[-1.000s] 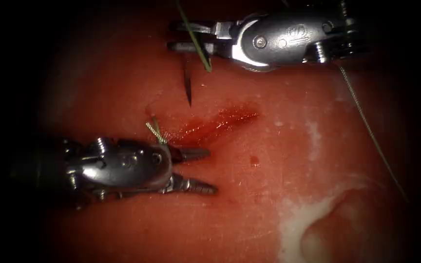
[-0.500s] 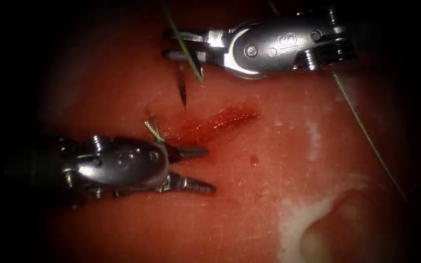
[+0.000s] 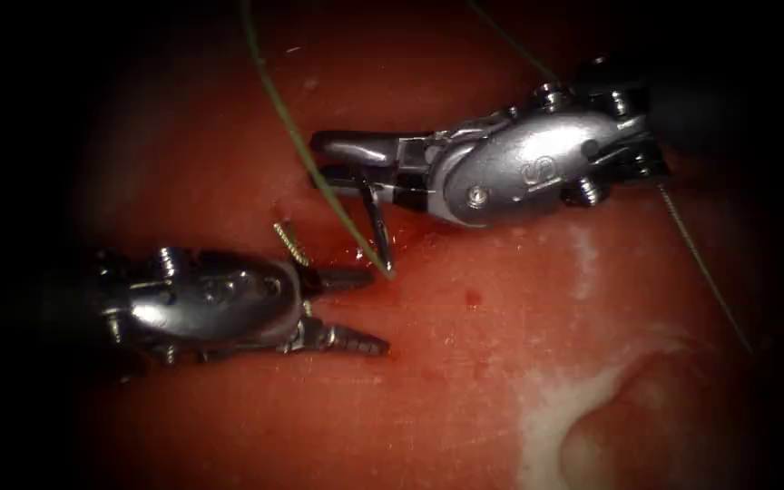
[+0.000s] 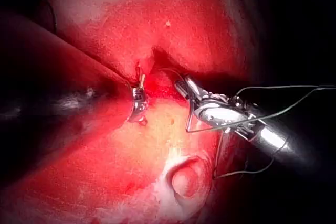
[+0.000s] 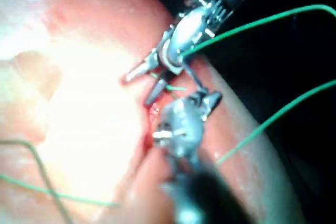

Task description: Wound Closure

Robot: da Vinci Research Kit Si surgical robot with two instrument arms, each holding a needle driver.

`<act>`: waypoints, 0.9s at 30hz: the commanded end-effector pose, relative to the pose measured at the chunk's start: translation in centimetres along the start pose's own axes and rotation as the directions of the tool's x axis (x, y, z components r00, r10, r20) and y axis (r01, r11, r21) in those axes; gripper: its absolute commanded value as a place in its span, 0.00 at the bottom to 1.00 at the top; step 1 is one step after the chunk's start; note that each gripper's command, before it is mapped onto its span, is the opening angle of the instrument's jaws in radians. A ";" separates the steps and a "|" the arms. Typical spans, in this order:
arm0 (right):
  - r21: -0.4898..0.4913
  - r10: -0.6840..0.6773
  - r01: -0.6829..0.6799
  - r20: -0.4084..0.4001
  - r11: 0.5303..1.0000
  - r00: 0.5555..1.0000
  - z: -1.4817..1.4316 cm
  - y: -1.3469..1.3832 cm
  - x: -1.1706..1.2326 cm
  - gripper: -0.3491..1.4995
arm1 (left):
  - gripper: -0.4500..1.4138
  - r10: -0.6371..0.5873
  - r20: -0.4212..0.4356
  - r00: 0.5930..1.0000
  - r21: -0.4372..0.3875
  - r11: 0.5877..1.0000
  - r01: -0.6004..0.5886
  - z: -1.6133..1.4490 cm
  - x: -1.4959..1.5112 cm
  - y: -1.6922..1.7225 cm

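My right tool [image 3: 318, 161] reaches in from the upper right, its jaws shut on the dark curved needle [image 3: 377, 227]. The needle hangs down, its blunt end just off the left tool's upper jaw. Green thread [image 3: 292, 127] runs from the needle's blunt end up past the right jaws. My left tool [image 3: 378, 310] lies on the cut's left with jaws open, holding nothing. The right wrist view shows the left tool [image 5: 142, 85] spread open in front of the right tool [image 5: 178, 121].
Two short cut ends of thread [image 3: 289, 243] stick up from the tissue by the left tool's wrist. Another length of thread [image 3: 705, 272] trails down the right side. A pale fatty patch [image 3: 573, 408] lies at the lower right. Red fluid [image 3: 472, 297] dots the tissue by the cut.
The right tool has come down and tilted with the needle, bringing its blunt end down beside the left tool's upper jaw. The left tool shifted slightly left.
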State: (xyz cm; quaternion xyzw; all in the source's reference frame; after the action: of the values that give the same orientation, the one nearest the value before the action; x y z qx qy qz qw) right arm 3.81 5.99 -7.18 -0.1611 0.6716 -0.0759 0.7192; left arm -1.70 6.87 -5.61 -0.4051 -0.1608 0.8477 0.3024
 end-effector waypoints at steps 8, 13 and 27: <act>0.002 -0.030 0.030 -0.023 1.000 0.999 0.06 -0.28 -0.03 0.00 | 0.57 -0.011 0.001 1.000 -0.003 1.000 0.011 0.06 -0.05 0.02; 0.008 -0.042 0.042 -0.027 0.999 0.999 0.00 -0.42 -0.08 0.00 | 0.57 -0.010 0.003 1.000 -0.002 1.000 0.010 0.06 -0.05 0.02; 0.023 -0.017 0.017 -0.002 1.000 1.000 -0.04 -0.78 -0.37 0.00 | 0.57 -0.009 0.009 1.000 -0.001 1.000 0.009 0.06 -0.07 0.01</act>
State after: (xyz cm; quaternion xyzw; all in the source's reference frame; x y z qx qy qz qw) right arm 3.75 5.38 -6.59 -0.1572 0.6697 -0.0901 0.7201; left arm -1.66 6.84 -5.59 -0.4007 -0.1639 0.8481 0.3055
